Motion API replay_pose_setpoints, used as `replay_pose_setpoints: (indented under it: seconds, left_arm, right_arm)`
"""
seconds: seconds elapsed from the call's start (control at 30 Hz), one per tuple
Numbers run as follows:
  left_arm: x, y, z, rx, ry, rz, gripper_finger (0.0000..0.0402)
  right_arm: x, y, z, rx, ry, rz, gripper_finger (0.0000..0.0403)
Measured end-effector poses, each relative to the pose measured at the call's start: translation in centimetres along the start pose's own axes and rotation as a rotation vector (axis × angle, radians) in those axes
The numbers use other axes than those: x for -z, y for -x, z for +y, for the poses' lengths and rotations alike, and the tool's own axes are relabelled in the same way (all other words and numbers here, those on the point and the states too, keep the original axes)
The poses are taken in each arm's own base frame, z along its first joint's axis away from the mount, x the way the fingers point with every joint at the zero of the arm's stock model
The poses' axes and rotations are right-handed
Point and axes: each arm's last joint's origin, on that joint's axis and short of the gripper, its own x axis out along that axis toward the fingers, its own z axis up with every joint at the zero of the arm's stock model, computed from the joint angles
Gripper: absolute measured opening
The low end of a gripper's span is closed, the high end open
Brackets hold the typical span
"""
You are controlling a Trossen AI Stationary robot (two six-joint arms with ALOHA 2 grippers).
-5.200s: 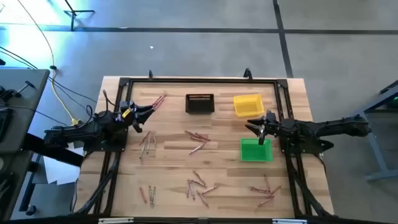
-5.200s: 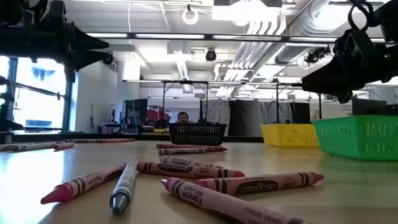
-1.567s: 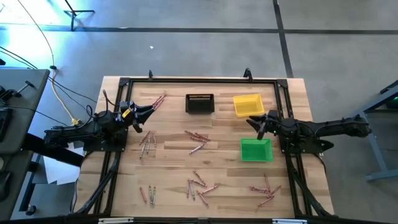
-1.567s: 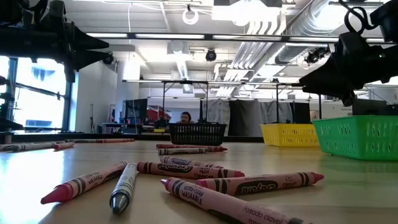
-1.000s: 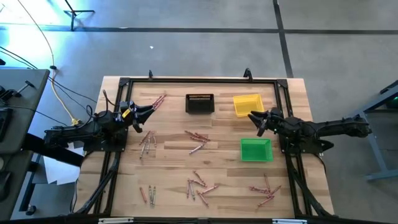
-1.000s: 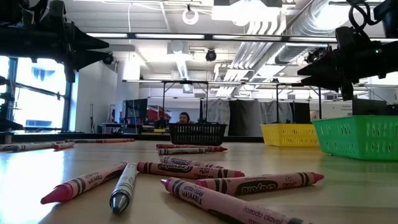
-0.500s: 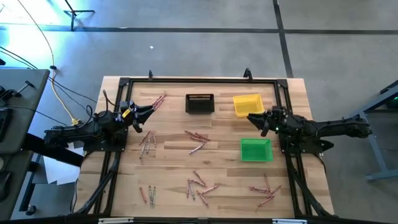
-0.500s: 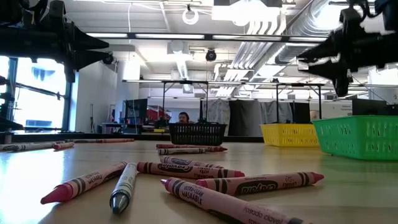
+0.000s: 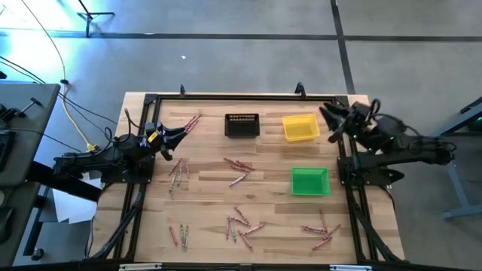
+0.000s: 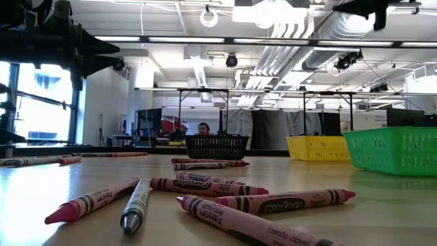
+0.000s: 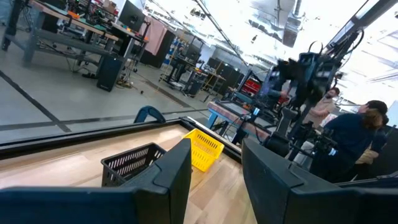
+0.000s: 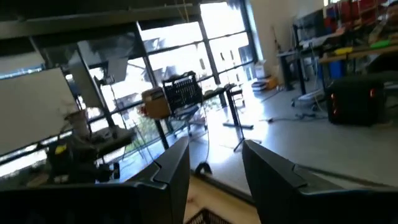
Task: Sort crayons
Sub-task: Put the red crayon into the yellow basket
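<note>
On a wooden table, a black bin is set at 12 o'clock, a yellow bin at 1 o'clock, and a green bin at 3 o'clock.

Little legible text. Low view only: the nearest crayons carry dark printed wrapper labels. Front pink crayon looks like it reads "WASHABLE" on the wrapper, with more print further along that I can't make out. The crayon just behind it has a dark logo oval, lettering not readable. Others show print too blurred to read. No readable text on the bins, arms or table in any other view.
</note>
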Motion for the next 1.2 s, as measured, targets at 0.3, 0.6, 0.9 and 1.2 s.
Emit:
replay_pose_setpoints:
  seconds: [0.3,0.6,0.9,1.2]
  left_arm:
    - [-0.1,0.0,0.2,-0.064,-0.093,-0.031,0.0127]
    - [-0.2,0.0,0.4,-0.144,-0.111,-0.057,0.0127]
    - [-0.6,0.1,0.3,-0.145,0.007,-0.111,0.0127]
    - [-1.4,0.0,0.0,-0.111,0.267,-0.209,0.0127]
  right_arm:
    - [-3.6,-0.8,1.3,-0.008,-0.019,-0.041,0.0134]
    - [-2.3,-2.4,2.3,0.035,-0.125,0.057,0.0134]
    - [0.6,-3.6,2.8,0.130,-0.151,0.223,0.0134]
    - [1.5,-4.3,3.4,0.097,-0.169,0.284,0.0134]
